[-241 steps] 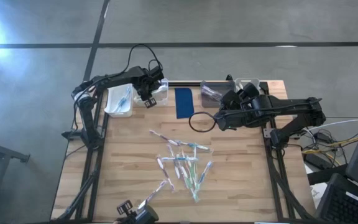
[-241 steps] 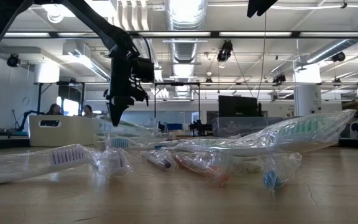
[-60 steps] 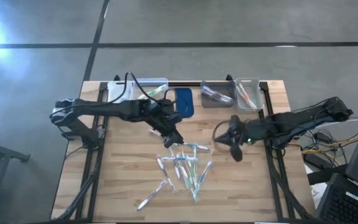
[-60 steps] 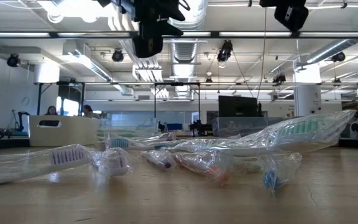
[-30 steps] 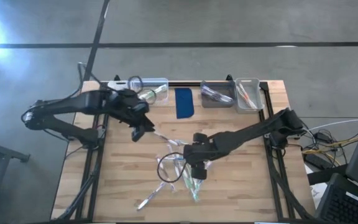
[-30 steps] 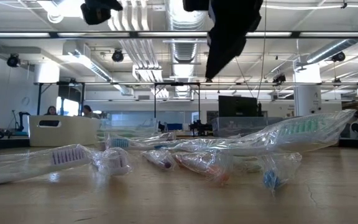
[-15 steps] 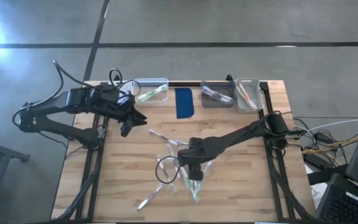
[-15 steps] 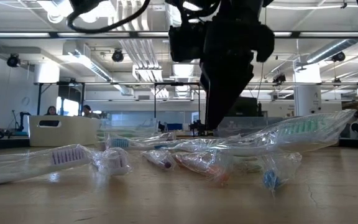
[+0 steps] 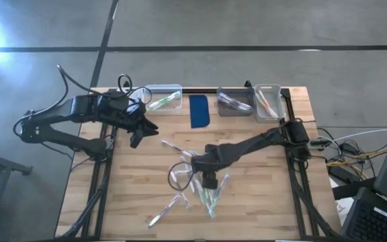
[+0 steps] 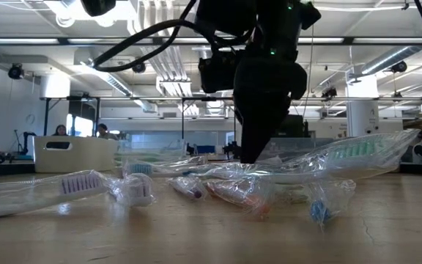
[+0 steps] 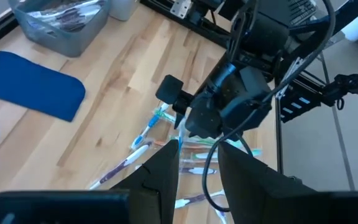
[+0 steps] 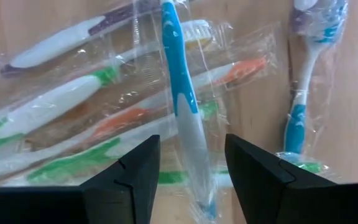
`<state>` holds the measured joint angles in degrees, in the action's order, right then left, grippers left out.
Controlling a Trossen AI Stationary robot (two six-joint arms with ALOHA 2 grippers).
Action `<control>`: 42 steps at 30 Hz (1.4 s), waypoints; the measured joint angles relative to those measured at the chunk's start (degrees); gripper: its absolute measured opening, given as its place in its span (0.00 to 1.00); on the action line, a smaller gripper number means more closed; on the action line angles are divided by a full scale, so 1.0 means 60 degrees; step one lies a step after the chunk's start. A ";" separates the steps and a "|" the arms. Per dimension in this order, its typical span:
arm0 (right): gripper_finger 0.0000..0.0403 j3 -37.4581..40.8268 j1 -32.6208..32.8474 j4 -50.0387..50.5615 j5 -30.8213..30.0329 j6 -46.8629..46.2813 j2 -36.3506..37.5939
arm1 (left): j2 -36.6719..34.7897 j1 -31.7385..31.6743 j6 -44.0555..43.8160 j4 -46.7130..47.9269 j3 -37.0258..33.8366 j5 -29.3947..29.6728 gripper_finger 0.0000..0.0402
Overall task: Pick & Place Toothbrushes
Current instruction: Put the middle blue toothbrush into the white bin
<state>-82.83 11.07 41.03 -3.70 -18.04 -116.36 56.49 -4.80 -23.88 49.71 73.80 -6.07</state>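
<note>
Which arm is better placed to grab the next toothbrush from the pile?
The right. The right gripper is low over the pile of toothbrushes, fingers open on either side of a blue-and-white toothbrush. The left gripper sits off near the table's left edge.

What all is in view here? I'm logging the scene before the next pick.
toothbrushes: a loose pile, too tangled to count, white with blue, green, orange and purple accents, in clear wrappers, mid-table
blue-handled toothbrush: one, lined up between the right gripper's fingers
blue pad: one, dark blue, at the table's far edge
clear bin: one, holding a green brush, left of the pad
grey bin: one, right of the pad, holding wrapped brushes
second clear bin: one, far right, holding brushes
table: one, light wood
left gripper: open, above the table's left side
right gripper: open, low over the pile
</note>
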 joint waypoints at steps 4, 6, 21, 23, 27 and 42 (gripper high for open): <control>0.37 0.0041 -0.0117 -0.0060 0.0200 0.0163 0.0000 | 0.0000 0.0000 0.0123 0.0007 0.0000 0.0000 0.29; 0.33 0.0080 -0.0143 -0.0194 0.0203 0.0273 0.0000 | 0.0000 0.0000 0.0149 0.0007 0.0000 0.0000 0.29; 0.03 0.0172 -0.0230 -0.0455 0.0710 0.0477 0.0296 | 0.0000 0.0000 0.0168 0.0013 0.0000 -0.0004 0.29; 0.03 0.0164 -0.0230 -0.0423 0.0710 0.0462 0.0636 | -0.0004 0.0000 0.0172 0.0011 0.0000 -0.0004 0.29; 0.03 0.0157 -0.0219 -0.0352 0.0721 0.0288 0.1578 | -0.0004 0.0003 0.0171 0.0018 0.0000 -0.0007 0.29; 0.03 0.0520 -0.0026 -0.0849 -0.2179 -0.0888 0.5955 | 0.0077 0.0004 0.0197 -0.0231 0.0000 0.0011 0.29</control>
<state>-79.71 10.92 35.93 -16.78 -23.37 -80.62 56.95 -4.78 -22.70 48.33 73.80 -6.00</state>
